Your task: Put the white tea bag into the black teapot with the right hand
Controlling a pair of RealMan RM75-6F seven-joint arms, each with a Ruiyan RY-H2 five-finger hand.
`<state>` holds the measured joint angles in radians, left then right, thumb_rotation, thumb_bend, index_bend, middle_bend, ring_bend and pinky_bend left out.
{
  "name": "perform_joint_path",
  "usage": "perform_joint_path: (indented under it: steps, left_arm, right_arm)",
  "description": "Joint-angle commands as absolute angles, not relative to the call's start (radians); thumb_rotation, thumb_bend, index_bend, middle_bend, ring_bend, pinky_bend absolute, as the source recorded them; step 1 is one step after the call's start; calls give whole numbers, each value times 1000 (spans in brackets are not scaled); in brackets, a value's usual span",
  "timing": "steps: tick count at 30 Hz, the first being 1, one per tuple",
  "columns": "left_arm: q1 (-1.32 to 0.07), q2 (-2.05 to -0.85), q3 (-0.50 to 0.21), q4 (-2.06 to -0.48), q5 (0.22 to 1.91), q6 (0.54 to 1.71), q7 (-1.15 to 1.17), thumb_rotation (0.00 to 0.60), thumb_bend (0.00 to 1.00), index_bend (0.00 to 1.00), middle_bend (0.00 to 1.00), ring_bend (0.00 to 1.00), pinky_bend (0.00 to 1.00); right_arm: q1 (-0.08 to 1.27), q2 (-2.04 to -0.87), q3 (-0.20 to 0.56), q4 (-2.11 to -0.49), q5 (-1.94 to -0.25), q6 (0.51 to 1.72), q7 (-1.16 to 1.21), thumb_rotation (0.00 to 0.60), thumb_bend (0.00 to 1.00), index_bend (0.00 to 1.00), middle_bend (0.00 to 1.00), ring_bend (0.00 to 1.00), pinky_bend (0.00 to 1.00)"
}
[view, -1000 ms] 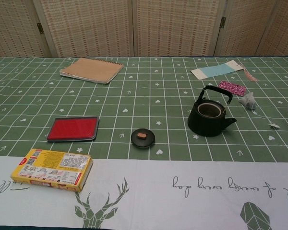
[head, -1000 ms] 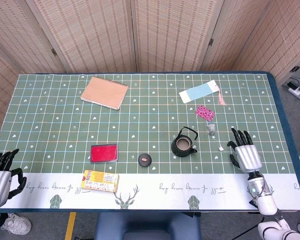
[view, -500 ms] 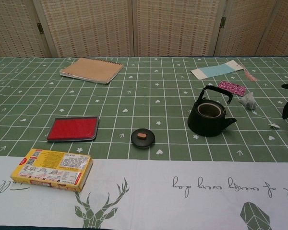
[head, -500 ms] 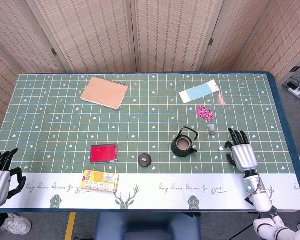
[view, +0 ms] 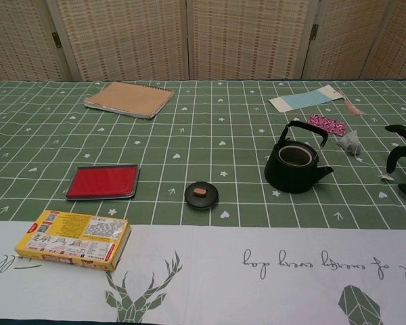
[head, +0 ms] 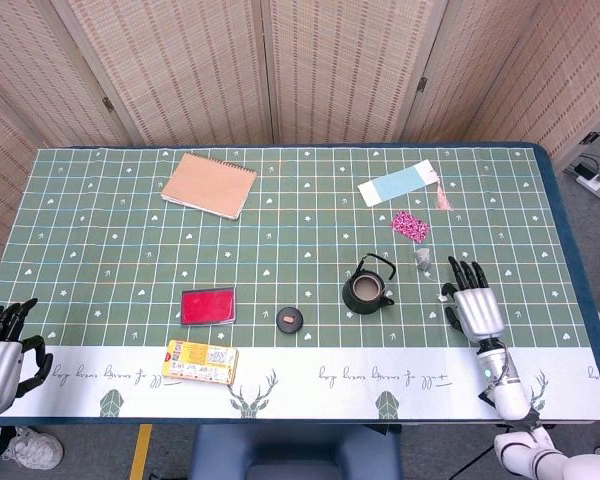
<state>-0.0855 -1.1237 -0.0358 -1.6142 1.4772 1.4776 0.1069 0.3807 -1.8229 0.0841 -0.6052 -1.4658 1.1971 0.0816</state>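
The black teapot [head: 367, 290] stands lidless right of the table's middle, also in the chest view [view: 295, 162]. The white tea bag [head: 422, 259] lies just right of it and slightly further back [view: 350, 143]; its string runs to a small paper tag [view: 386, 177]. My right hand [head: 475, 310] rests right of the pot and nearer the front than the bag, fingers spread, holding nothing; only its fingertips [view: 400, 153] show at the chest view's right edge, close to the tag. My left hand [head: 2, 355] stays empty at the front left corner.
The teapot lid [head: 290, 319] lies left of the pot. A red case [head: 208, 305] and a yellow box [head: 200, 361] sit front left, a brown notebook [head: 209, 184] back left. A blue bookmark [head: 398, 183] and pink packet [head: 410, 224] lie behind the tea bag.
My right hand has slid left toward the tea bag's tag and the teapot, its fingertips coming further into the chest view. The left hand and the objects have not moved.
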Motion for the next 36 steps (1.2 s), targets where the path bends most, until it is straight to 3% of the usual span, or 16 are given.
perform_joint_path:
  steps: [1, 36]
  left_arm:
    - [-86, -1123, -36, -1614, 1477, 1477, 107, 600, 391, 0, 51, 39, 53]
    - [-88, -1124, -34, -1609, 1478, 1471, 106, 600, 391, 0, 51, 39, 52]
  right_arm:
    - [387, -1845, 85, -577, -1466, 1197, 83, 600, 432, 415, 0, 0, 0]
    - [421, -1931, 99, -424, -1454, 1173, 149, 600, 431, 471, 0, 0, 0]
